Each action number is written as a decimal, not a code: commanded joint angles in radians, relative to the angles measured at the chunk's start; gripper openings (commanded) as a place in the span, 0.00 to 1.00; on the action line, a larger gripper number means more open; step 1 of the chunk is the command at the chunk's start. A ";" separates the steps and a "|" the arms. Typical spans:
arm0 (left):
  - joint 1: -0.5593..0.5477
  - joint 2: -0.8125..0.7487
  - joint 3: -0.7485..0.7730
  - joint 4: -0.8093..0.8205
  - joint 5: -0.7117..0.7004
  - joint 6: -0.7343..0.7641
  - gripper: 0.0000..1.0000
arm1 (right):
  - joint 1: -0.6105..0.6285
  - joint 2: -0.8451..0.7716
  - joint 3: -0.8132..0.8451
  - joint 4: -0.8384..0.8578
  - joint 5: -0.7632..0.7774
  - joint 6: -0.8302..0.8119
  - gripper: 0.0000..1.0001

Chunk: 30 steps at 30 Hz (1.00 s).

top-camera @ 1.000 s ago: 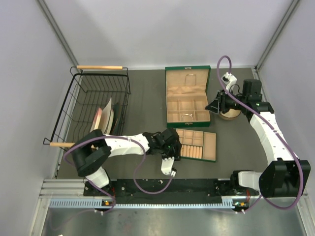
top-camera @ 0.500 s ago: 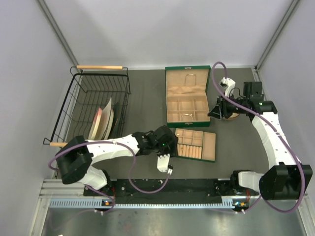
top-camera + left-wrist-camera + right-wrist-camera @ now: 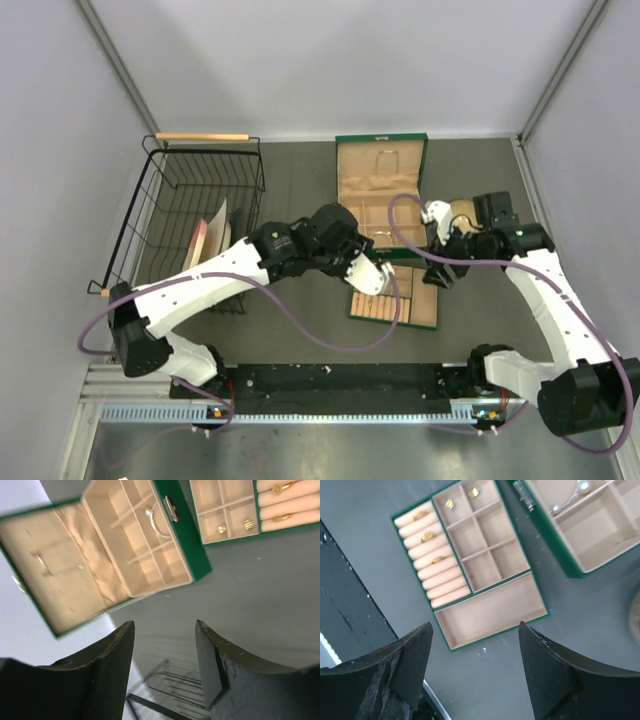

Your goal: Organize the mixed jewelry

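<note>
The mixed jewelry shows as small gold pieces in the tan compartment tray (image 3: 490,610). Gold rings (image 3: 427,536) sit on the tray's padded rolls and gold studs (image 3: 450,503) lie in two small corner compartments; the left wrist view shows the studs (image 3: 220,529) too. A silver bangle (image 3: 156,517) rests in the open green box (image 3: 197,567). My left gripper (image 3: 165,625) hangs open and empty above the table by the box. My right gripper (image 3: 475,625) is open and empty above the table beside the tray's long compartment.
The green box (image 3: 380,200) stands open behind the tray (image 3: 420,300). A round wooden stand (image 3: 462,213) sits right of the box, partly hidden by my right arm. A black wire basket (image 3: 160,215) holding plates stands at the left.
My left arm swung up from the front edge to above the tray and box. My right arm pulled back from the wooden stand toward the tray's right end, and its jaws opened wider.
</note>
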 commanded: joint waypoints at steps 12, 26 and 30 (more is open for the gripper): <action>0.478 -0.164 0.052 -0.028 0.314 -0.730 0.60 | 0.126 -0.013 -0.127 0.004 0.063 -0.106 0.72; 0.804 -0.170 -0.005 0.274 0.412 -1.088 0.60 | 0.380 0.051 -0.282 0.136 0.312 -0.085 0.69; 0.844 -0.175 -0.011 0.311 0.414 -1.140 0.61 | 0.431 0.066 -0.308 0.163 0.347 -0.080 0.68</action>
